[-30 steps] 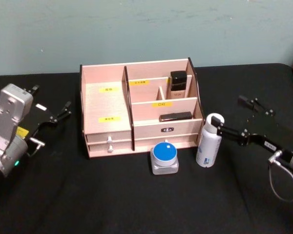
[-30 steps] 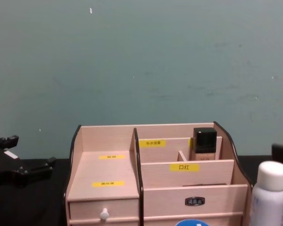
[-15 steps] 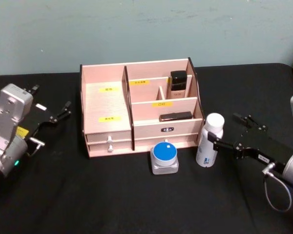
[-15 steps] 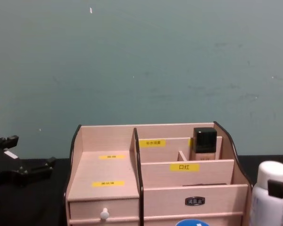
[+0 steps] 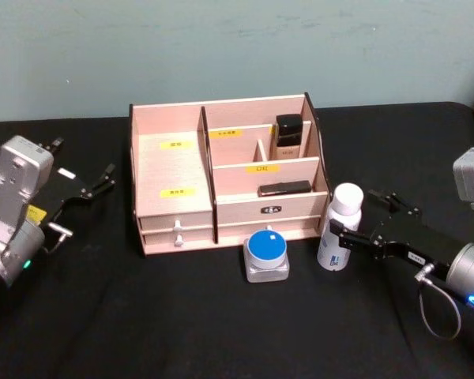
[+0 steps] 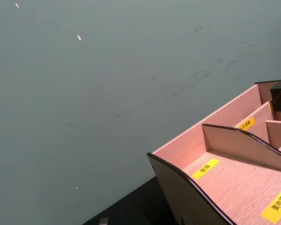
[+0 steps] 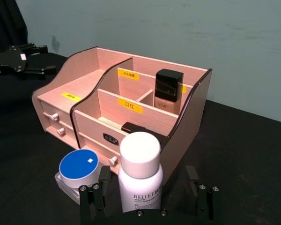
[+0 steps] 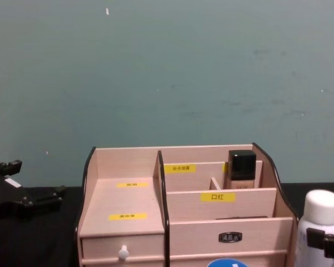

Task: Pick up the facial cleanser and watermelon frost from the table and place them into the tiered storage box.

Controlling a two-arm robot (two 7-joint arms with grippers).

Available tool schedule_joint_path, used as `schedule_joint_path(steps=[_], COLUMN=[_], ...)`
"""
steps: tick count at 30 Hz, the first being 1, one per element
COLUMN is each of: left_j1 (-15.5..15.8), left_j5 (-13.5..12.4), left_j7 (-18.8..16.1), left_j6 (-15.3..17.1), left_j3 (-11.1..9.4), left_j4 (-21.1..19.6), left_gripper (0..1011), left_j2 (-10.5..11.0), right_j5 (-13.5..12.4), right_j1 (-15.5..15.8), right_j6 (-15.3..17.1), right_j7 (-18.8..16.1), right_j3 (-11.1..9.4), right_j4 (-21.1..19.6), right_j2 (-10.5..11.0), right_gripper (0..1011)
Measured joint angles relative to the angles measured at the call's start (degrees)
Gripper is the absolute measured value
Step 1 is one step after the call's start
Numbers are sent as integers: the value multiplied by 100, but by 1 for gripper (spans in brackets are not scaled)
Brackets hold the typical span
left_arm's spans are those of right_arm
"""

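Surface: we log a table (image 5: 182, 316) covered with a black cloth.
Middle, towards the back: tiered storage box (image 5: 174, 170), drawers facing us.
In front of the box: blue-lidded watermelon frost jar (image 5: 266, 251), just beside the lower drawer front.
Box's right front corner: facial cleanser bottle (image 5: 347, 197), upright, near the jar but apart.

Item: tiered storage box (image 8: 128, 200), light wood, black-edged curved sides, centre of the black table (image 8: 39, 239), teal wall (image 8: 167, 72) behind
- Fittings: five yellow labels (image 8: 217, 197); white knob (image 8: 122, 253) on the lower left drawer; small dark plate (image 8: 229, 237) on the front right panel
- Contents: black-capped bottle (image 8: 241, 169), upright in the rear right compartment
- Beside it, right: white bottle (image 8: 318, 222), upright, white cap; right gripper (image 8: 326, 245), one black finger across the bottle's body
- In front, at the bottom edge: blue lid (image 8: 227, 263)
- Far left: left gripper (image 8: 36, 182), black, prongs spread, apart from the box
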State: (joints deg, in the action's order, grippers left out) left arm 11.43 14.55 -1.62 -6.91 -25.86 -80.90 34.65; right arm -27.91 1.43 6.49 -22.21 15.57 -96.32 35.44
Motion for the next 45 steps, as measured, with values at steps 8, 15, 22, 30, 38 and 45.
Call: schedule_joint_path(steps=[8,15,22,30,38,45], left_j1=[0,0,0,0,0,0], left_j5=[0,0,0,0,0,0], left_j7=[0,0,0,0,0,0], left_j6=[0,0,0,0,0,0], left_j3=[0,0,0,0,0,0], left_j4=[0,0,0,0,0,0], left_gripper=[1010,1010,1009,1010,1010,1010], left_j2=[0,0,0,0,0,0], right_j5=[96,158,192,210,212,212], right_j1=[-270,-464,-598,-714,-785,-775], right_j6=[-10,-35,-54,-84,-155,-148], right_j7=[-162,-271,-334,-410,-487,-477], right_j3=[99,192,265,329,363,357], right_j4=[329,539,704,832,920,908], right_j2=[-142,-246,-323,-378,-401,-398], right_gripper=[1002,1002,1002,1002,1002,1002])
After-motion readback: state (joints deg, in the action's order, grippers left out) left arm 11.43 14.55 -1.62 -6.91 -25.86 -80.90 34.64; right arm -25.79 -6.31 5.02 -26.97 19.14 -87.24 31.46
